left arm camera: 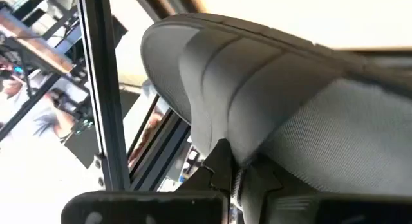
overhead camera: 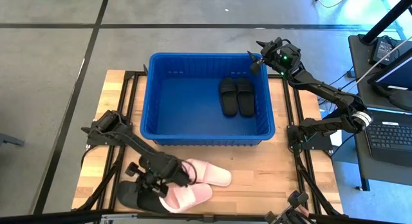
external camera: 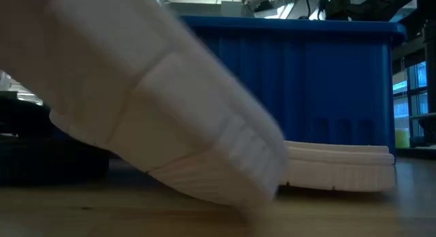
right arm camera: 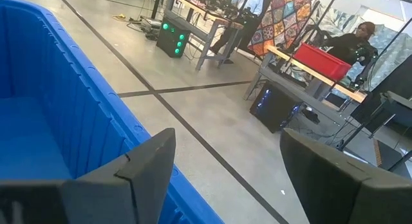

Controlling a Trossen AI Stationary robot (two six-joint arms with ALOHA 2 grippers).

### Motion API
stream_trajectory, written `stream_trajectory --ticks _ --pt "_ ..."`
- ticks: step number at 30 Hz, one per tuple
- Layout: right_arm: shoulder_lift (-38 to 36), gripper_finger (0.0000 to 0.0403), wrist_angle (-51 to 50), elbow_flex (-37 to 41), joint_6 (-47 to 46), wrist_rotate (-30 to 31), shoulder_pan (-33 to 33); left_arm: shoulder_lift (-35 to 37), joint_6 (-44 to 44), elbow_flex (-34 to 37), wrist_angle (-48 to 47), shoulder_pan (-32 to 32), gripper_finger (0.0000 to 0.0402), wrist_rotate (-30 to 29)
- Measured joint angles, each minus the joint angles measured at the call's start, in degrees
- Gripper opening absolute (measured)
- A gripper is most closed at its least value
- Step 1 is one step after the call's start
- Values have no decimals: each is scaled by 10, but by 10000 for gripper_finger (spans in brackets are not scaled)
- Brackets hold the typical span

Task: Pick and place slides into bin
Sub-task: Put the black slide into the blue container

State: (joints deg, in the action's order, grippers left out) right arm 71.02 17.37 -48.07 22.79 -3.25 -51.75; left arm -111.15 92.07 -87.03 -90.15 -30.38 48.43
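Observation:
Two pale pink slides lie at the table's near side: one flat (overhead camera: 209, 172), one nearer (overhead camera: 187, 197). In the low view the nearer slide (external camera: 157, 101) is tilted and the other (external camera: 340, 165) lies flat behind it. A black slide (overhead camera: 134, 193) is left of them. Two black slides (overhead camera: 235, 95) lie side by side in the blue bin (overhead camera: 154, 95), at its right. My right gripper (overhead camera: 256, 56) is open and empty above the bin's far right corner; it also shows in the right wrist view (right arm camera: 225, 179). My left gripper pinches the black slide outside the bin at its side edge (left arm camera: 241, 153) by the strap, between its two fingers (left arm camera: 221, 165). The nearer pale slide is tilted, one end raised and its low end (external camera: 252, 193) at the table.
The bin takes up the table's middle and far part, its rim (right arm camera: 129, 127) right beside my right gripper. Metal frame rails run along the table's left and right sides (overhead camera: 299, 127). Bare wood (overhead camera: 277, 172) lies right of the pink slides. A person sits far off in the room (right arm camera: 360, 40).

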Motion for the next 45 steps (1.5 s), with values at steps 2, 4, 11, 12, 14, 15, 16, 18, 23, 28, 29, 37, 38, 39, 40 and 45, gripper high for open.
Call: stream_trajectory --ticks 2,4,11,12,14,15,16,18,23,28,29,37,38,39,40,45 --pt "0 279 0 0 0 0 0 0 -23 1 2 23 2 -32" --pt "0 279 0 0 0 0 0 0 -63 1 7 50 2 -59" --pt "0 279 0 0 0 0 0 0 -169 1 -1 112 2 -99" --pt "0 279 0 0 0 0 0 0 -178 1 -1 115 2 -96" --pt "0 279 0 0 0 0 0 0 -195 1 -1 120 2 -86" --pt "0 279 0 0 0 0 0 0 -202 1 0 122 2 -78" --pt "0 279 0 0 0 0 0 0 -207 0 3 123 2 -71" --pt "0 279 0 0 0 0 0 3 -218 -6 4 124 2 -68" --pt "0 279 0 0 0 0 0 22 -210 -31 4 139 2 -81" --pt "0 279 -1 0 0 0 0 48 -191 -52 2 167 2 -124" --pt "0 279 -1 0 0 1 0 53 -189 -54 2 170 2 -128" --pt "0 279 -4 0 -1 1 0 66 -160 -58 4 180 2 -147" --pt "0 279 -4 0 -1 1 0 66 -160 -58 4 180 2 -147" --pt "0 279 -4 0 -1 1 0 66 -160 -58 4 180 2 -147" --pt "0 279 -4 0 -1 1 0 66 -160 -58 4 180 2 -148" --pt "0 279 -4 0 -2 1 0 66 -159 -58 3 176 2 -148"
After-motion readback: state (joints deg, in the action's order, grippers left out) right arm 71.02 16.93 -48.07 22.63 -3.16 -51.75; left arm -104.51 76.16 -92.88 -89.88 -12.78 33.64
